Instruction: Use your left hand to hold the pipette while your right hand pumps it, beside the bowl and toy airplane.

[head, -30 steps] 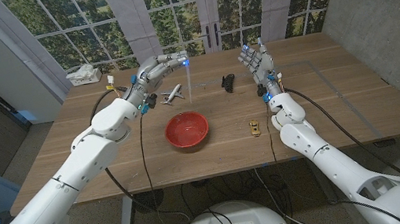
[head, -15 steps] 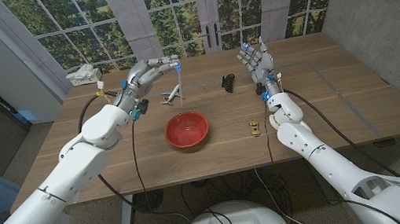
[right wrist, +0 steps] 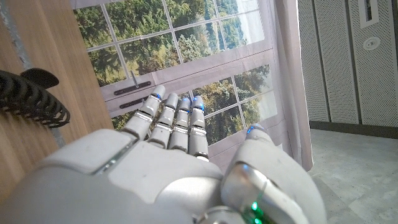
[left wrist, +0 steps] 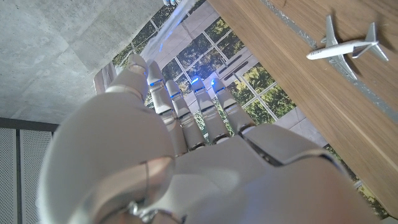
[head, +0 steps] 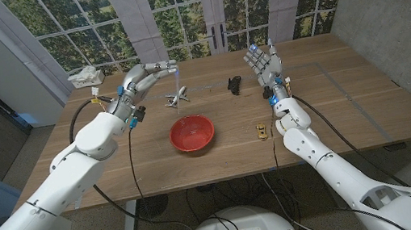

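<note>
In the upper left of the head view, the left robot hand (head: 139, 81) pinches the pipette (head: 175, 81) at its top, hanging above the toy airplane (head: 177, 98). The bowl (head: 192, 133) sits center on the worktop (head: 352, 109). Right of center, the right robot hand (head: 264, 64) is raised, fingers extended and empty.

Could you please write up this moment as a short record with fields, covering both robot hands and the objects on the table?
left robot hand: raised above the table's far left, pinching the pipette, which hangs down from its fingertips
right robot hand: raised, fingers apart, holding nothing
bowl: red, mid-table
toy airplane: on the table beyond the bowl, below the pipette
black object: far side, near the right robot hand
small yellow object: right of the bowl
pumping: not yet begun; hands well apart
</note>
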